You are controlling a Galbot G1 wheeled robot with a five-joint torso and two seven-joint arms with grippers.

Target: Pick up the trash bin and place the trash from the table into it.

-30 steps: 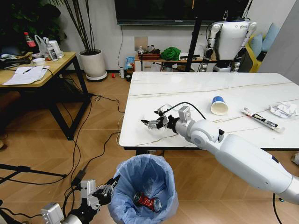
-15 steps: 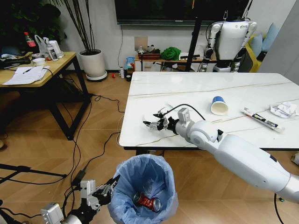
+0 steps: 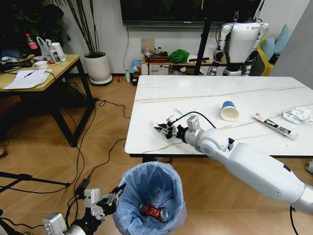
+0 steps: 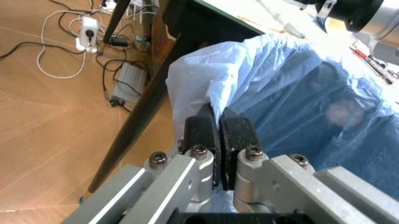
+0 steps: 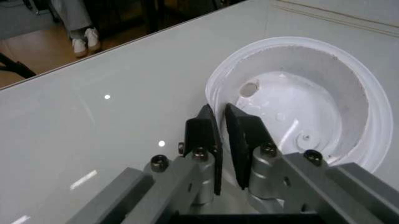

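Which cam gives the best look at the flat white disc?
Right wrist view: the flat white disc lies close up on the table, rim and small hole clear, with the right hand at its edge. In the head view it is mostly hidden behind that hand. The left wrist view faces the trash bin.

The right gripper [image 3: 164,129] sits low over the table [image 3: 205,93] near its front-left corner, with the flat white disc [image 5: 299,98] just beside its fingertips. The trash bin [image 3: 151,196] mouth below the edge is unobstructed, holding one red can [image 3: 155,211]. The paper cup [image 3: 228,110] stands well apart.
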